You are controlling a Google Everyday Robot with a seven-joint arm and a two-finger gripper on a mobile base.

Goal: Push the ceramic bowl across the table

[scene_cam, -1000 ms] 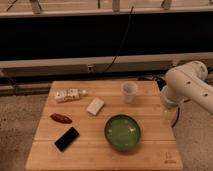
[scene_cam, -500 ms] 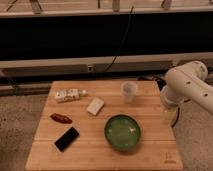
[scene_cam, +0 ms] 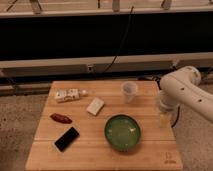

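The ceramic bowl (scene_cam: 122, 132) is round, glossy green with a dark rim and paler inside. It sits on the light wooden table (scene_cam: 95, 150), right of centre and toward the front. My white arm (scene_cam: 184, 89) reaches in from the right. My gripper (scene_cam: 165, 118) hangs down over the table's right edge, to the right of the bowl and apart from it.
A small white cup (scene_cam: 129, 91) stands behind the bowl. A white block (scene_cam: 95, 106), a pale packet (scene_cam: 67, 95), a red item (scene_cam: 61, 118) and a black phone (scene_cam: 66, 139) lie on the left half. A dark logo (scene_cam: 170, 159) marks the front right corner.
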